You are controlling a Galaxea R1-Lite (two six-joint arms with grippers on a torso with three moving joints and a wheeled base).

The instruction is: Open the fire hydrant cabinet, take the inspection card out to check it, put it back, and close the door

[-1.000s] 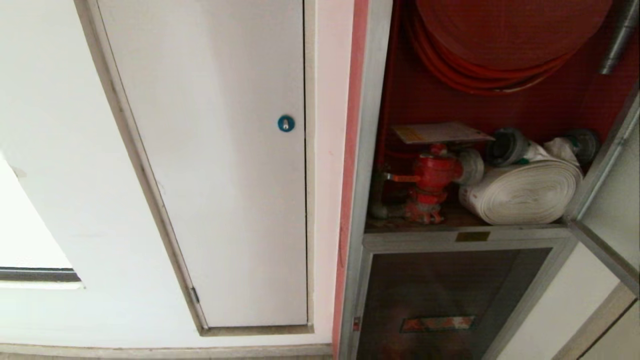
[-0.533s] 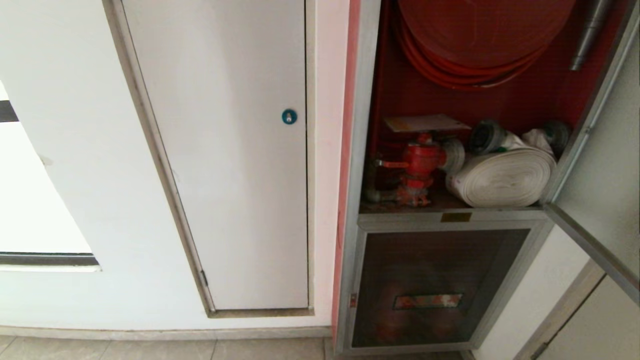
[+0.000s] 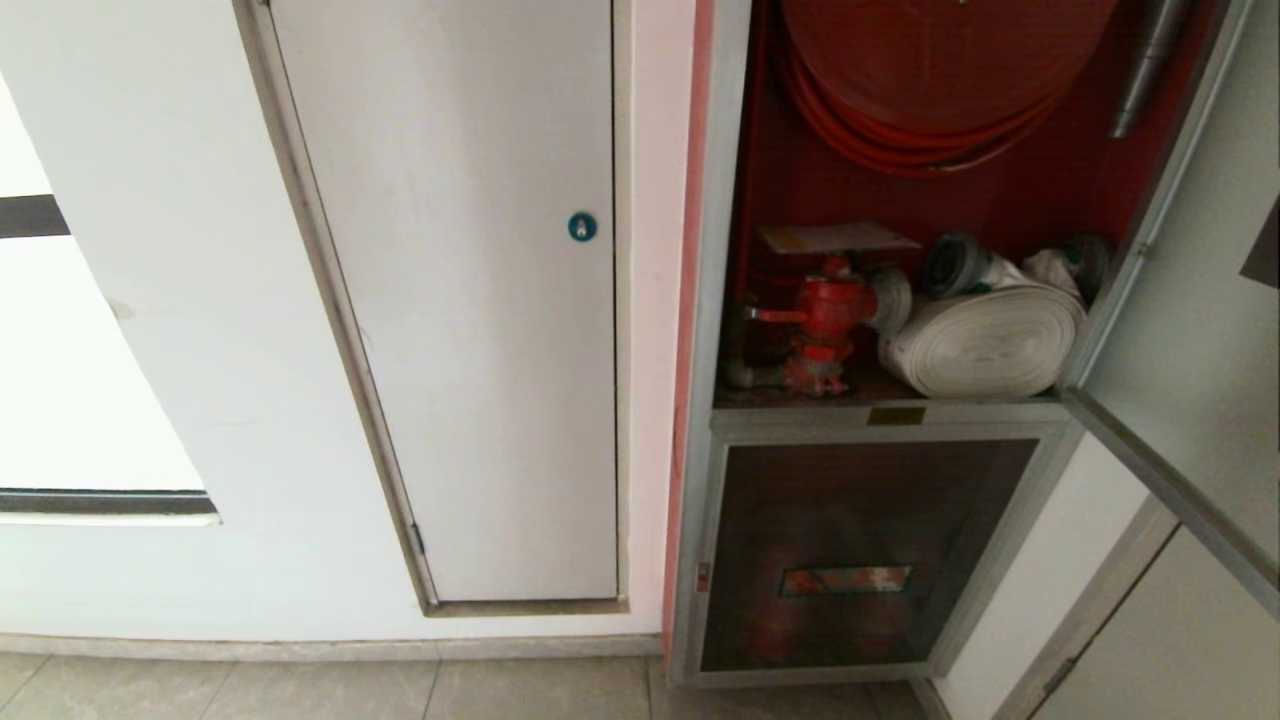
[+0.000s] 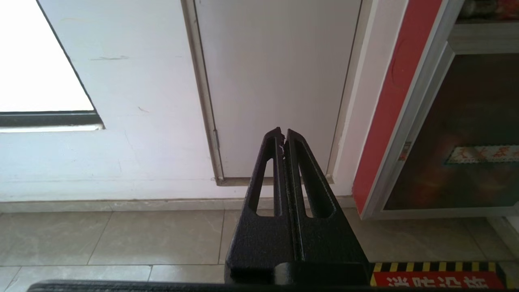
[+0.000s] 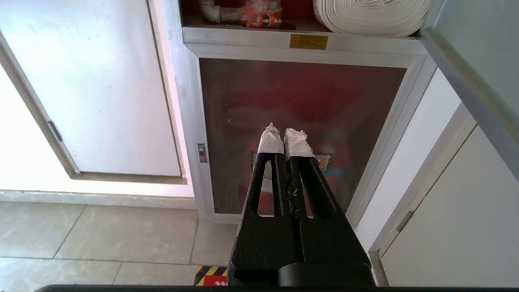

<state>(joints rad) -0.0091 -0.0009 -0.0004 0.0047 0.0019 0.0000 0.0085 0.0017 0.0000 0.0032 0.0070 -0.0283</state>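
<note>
Fire hydrant cabinet (image 3: 722, 300) open, door (image 3: 1190, 330) swung right, inspection card (image 3: 835, 238) atop red valve (image 3: 825, 310), left gripper (image 4: 283, 136) and right gripper (image 5: 285, 136) pressed together, empty, low before the wall.

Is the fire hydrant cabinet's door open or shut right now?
Open: the door is swung out at right, leaving the red valve and white hose exposed.

We see the hose reel (image 3: 940, 70) cut off by the top edge and the open door (image 3: 1190, 330) by the right edge. The inspection card's (image 3: 835, 238) print is too small for us to read.
</note>
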